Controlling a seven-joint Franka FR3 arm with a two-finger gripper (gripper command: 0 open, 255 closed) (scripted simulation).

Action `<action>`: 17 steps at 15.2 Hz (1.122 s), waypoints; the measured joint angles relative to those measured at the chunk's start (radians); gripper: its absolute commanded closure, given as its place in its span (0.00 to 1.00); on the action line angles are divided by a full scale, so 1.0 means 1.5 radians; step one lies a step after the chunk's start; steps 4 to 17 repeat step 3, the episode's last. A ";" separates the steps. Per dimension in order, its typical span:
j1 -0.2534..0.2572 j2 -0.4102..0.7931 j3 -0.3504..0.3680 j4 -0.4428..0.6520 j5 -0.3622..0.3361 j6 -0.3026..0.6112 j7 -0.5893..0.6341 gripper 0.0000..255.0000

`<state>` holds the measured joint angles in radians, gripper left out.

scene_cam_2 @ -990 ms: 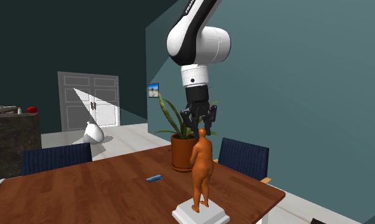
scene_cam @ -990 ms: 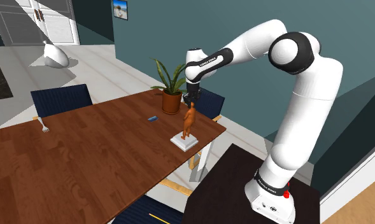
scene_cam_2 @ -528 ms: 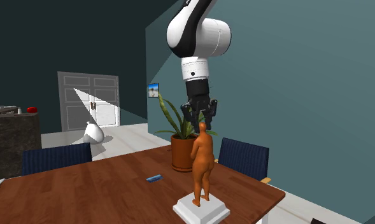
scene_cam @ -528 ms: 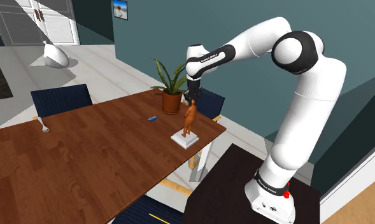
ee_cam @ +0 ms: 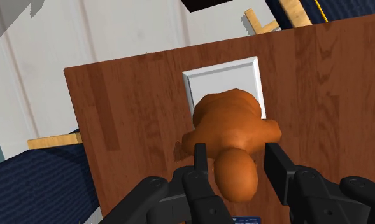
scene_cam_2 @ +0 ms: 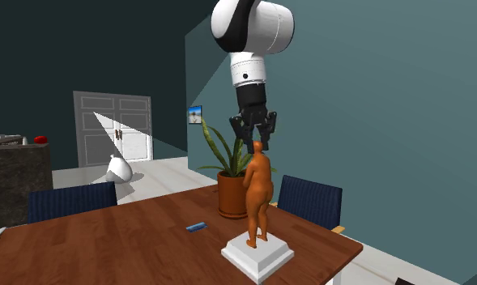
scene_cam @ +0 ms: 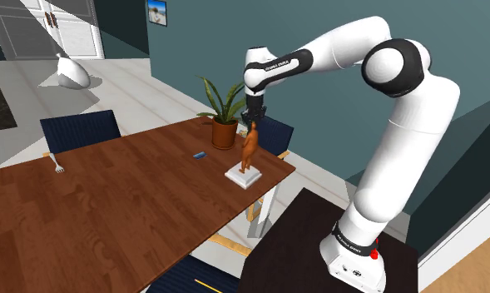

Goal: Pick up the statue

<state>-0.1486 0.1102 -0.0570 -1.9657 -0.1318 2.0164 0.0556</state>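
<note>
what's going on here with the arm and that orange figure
A white Franka arm reaches over the wooden table, its black gripper closed on the head of an orange statue. The statue is upright on its white base near the table's corner, by a potted plant. Whether the base has left the table is hard to tell.

An orange figure statue [scene_cam_2: 259,190] on its white square base [scene_cam_2: 257,255] — reddish-brown wood-grain tabletop [scene_cam: 110,208], navy-blue chair [scene_cam: 81,131], teal wall [scene_cam_2: 374,121].

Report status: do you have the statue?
Black gripper shut on the statue at its head. Statue upright, risen over the last second, base looks just off the table. Nothing in the way; potted plant behind.
</note>
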 measured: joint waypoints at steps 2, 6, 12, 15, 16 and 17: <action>0.000 -0.005 0.000 0.012 0.001 -0.017 -0.001 1.00; 0.001 -0.004 0.001 0.020 0.001 -0.024 -0.002 1.00; 0.001 -0.004 0.001 0.020 0.001 -0.024 -0.002 1.00; 0.001 -0.004 0.001 0.020 0.001 -0.024 -0.002 1.00; 0.001 -0.004 0.001 0.020 0.001 -0.024 -0.002 1.00; 0.001 -0.004 0.001 0.020 0.001 -0.024 -0.002 1.00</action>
